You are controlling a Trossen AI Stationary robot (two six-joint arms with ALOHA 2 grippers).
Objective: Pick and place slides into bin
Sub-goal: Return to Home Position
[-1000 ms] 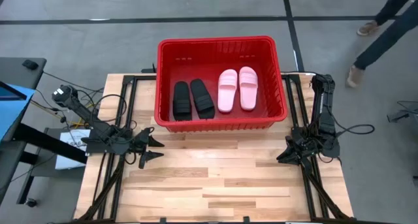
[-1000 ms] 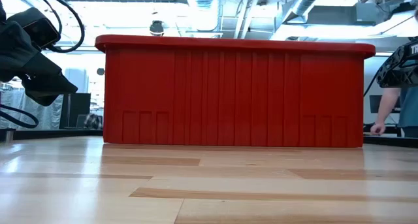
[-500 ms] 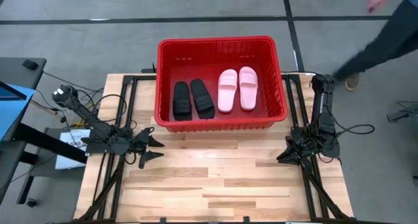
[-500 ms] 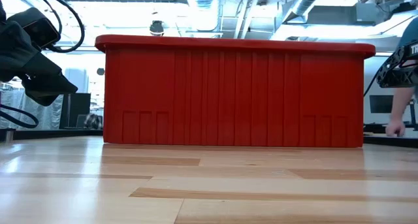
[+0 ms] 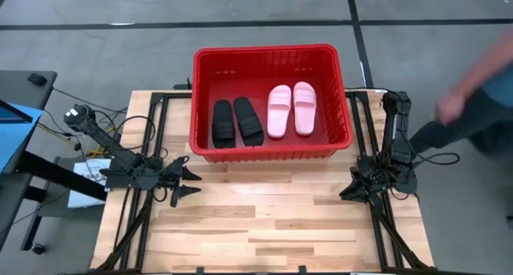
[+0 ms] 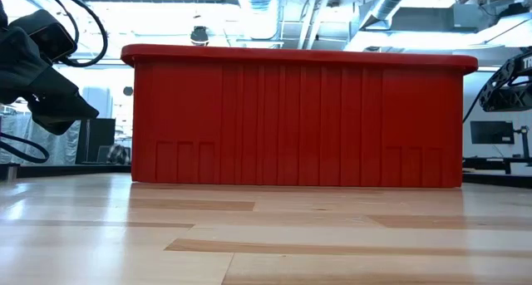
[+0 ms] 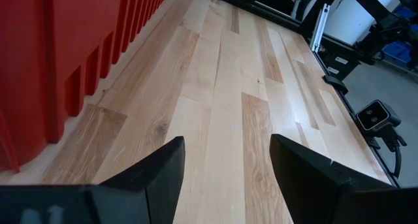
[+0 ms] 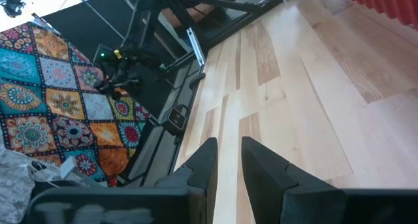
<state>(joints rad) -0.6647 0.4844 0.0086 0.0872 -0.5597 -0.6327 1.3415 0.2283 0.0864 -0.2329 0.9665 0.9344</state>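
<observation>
The red bin (image 5: 271,52) stands on the far half of the wooden table; it also shows in the low view (image 6: 299,119) and the left wrist view (image 7: 65,54). Inside it, flat on its floor, lie the black pair of slides (image 5: 236,121) at the left and the pale pink pair (image 5: 292,109) at the right. My left gripper (image 5: 188,183) is open and empty near the bin's near left corner; its fingers stand wide apart in its wrist view (image 7: 225,142). My right gripper (image 5: 349,187) rests near the bin's near right corner, open by a narrow gap (image 8: 228,142) and empty.
Bare wooden tabletop (image 5: 264,219) lies in front of the bin, between the two arms. Black frame rails (image 5: 152,131) run along the table's left and right sides. A person (image 5: 473,107) moves on the floor beyond the table's right edge.
Both arms, the bin and the slides have kept still. The person beyond the table's right edge has walked from the far right corner of the view toward the near side, closer to my right arm.
</observation>
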